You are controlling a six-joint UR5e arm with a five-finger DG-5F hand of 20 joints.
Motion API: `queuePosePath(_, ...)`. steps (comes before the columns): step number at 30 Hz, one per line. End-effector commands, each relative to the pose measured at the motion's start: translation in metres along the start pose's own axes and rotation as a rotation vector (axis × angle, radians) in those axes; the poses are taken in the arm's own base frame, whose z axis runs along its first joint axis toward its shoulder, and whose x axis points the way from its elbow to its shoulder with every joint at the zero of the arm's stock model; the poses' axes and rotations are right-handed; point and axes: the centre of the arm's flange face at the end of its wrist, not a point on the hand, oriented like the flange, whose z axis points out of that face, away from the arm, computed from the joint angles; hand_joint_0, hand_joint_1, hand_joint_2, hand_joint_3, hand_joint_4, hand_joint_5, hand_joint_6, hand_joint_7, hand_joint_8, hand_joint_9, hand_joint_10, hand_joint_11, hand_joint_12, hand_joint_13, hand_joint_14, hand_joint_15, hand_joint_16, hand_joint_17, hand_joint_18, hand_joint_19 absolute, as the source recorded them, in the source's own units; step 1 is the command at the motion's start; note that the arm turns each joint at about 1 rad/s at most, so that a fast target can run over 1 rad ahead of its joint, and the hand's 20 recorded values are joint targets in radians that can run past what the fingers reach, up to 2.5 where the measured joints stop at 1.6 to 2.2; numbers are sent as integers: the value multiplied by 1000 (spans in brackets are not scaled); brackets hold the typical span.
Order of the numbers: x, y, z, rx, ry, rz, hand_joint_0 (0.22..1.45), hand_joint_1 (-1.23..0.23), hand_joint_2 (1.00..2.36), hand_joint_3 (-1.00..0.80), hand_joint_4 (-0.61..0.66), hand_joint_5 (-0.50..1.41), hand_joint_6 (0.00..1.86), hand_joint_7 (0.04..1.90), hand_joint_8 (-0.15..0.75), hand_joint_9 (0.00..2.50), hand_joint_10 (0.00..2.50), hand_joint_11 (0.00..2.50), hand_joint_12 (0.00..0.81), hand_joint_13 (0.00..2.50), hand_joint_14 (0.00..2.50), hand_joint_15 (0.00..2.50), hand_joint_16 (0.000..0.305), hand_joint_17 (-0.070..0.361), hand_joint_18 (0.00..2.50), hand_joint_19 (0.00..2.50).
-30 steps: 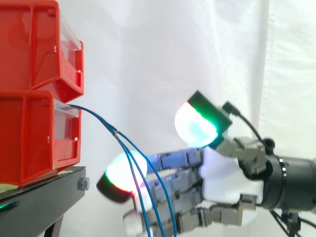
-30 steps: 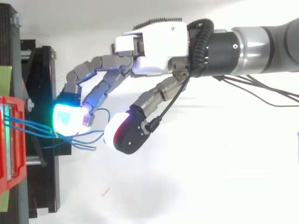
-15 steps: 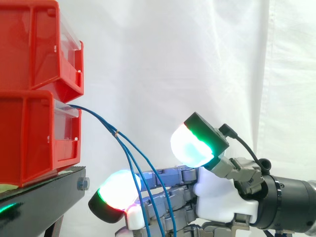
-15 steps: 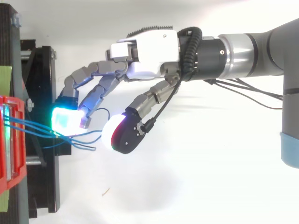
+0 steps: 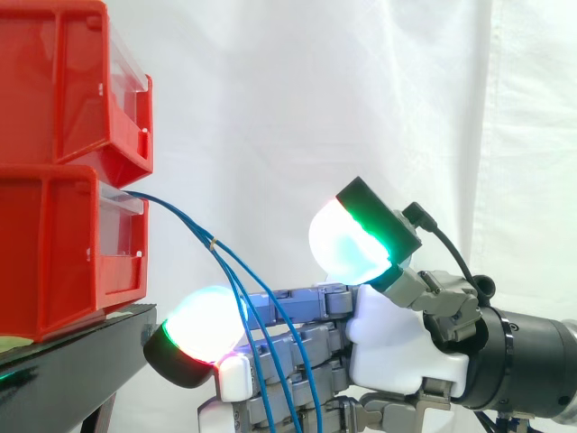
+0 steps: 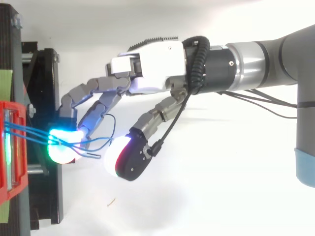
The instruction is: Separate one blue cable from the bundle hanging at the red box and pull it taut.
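The thin blue cables (image 5: 236,271) leave the front of the lower red plastic bin (image 5: 63,257), arch away from it and are tied together at one spot a little way out. Below that spot they fan into separate strands that drop across the robot's grey and white hand (image 5: 397,347).

Compared with a second ago, the hand has shifted closer to the lower red bin. In the side view its lowest glowing pad (image 5: 203,325) now sits just off the edge of the black counter (image 5: 81,365) under the bin, where before it hung further out. From above, the cyan-lit pad (image 6: 61,147) has slid toward the counter's edge (image 6: 47,73) and now overlaps the strands (image 6: 29,132) close to the bin (image 6: 12,147). The arch of the cables at the bin looks unchanged.

The fingers are loosely bent and spread, reaching toward the bin, with the thumb's pad (image 6: 118,157) held well apart from them. The strands pass over and between the fingers, and nothing is pinched.

A second red plastic bin (image 5: 63,81) is stacked on the lower one. Both have a clear front panel. Apart from the cables coming out of the lower bin, their contents cannot be made out.
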Motion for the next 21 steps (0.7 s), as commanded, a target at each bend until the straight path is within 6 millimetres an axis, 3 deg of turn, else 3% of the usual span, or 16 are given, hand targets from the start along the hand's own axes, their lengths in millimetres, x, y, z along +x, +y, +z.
queuePosePath(1,6,1,4,-4,-3,1,556,-698,1000,-500,253,-159,503,920,273,800,11,414,320,711,9,260,31,71,598,298)
queuePosePath(9,6,2,4,-7,-2,4,593,-669,1000,-487,250,-157,503,921,270,814,11,418,315,722,9,262,30,68,610,311)
queuePosePath(13,6,3,5,-16,-1,1,609,-583,1000,-496,251,-157,503,914,272,827,11,416,315,741,10,270,30,67,620,320)
queuePosePath(21,6,6,8,-49,7,-25,594,-592,1000,-500,253,-156,503,918,272,831,11,417,319,745,12,269,30,67,629,324)
